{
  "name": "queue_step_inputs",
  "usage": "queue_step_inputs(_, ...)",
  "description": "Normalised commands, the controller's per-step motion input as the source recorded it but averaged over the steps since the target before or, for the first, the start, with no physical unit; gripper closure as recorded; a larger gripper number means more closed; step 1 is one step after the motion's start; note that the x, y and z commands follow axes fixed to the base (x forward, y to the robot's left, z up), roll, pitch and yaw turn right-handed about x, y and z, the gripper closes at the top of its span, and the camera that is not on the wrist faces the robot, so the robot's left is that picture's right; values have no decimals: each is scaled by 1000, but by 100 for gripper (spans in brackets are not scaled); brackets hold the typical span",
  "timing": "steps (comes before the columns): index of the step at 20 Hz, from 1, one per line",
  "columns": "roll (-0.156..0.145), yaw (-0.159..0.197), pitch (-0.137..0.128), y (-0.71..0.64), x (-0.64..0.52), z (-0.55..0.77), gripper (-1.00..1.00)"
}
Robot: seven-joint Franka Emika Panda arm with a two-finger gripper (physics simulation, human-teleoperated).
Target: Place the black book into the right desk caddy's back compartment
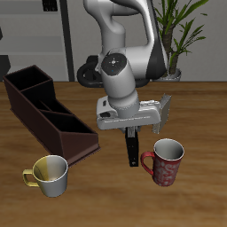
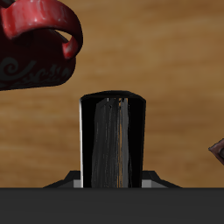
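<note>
Fingers mostly hidden: in ext. view the gripper (image 1: 133,133) body blocks them, and in wrist view only the tips with their grey pads show on both sides of the book, just above a dark bar of the gripper at the frame edge. The black book (image 1: 133,147) hangs upright below the gripper, lower end just above the wooden surface (image 1: 195,115), between the red mug (image 1: 165,162) and the right desk caddy (image 1: 49,113). Wrist view shows the black book (image 2: 112,140) end-on: thin, black covers, grey page edges btw them, upper end running out of sight into the gripper. Fingers look closed narrow on the book, which sits centred btw them. Red mug cut off at frame edge in wrist view. Caddy is dark maroon w/ dividers, well apart from the book; a yellow-white mug (image 1: 50,174) stands nearer the front edge.
</note>
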Motion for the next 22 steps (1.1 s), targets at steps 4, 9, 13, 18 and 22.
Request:
queue_step_inputs(4, 7, -7, -6, 4, 37, 45, 100)
queue_step_inputs(9, 6, -14, -29, -112, -67, 299, 100)
queue_step_inputs(13, 2, -17, -66, -237, -188, 662, 100)
queue_step_inputs(18, 3, -14, -51, -249, -188, 497, 100)
queue_step_inputs(22, -31, -27, -29, -328, -215, 481, 100)
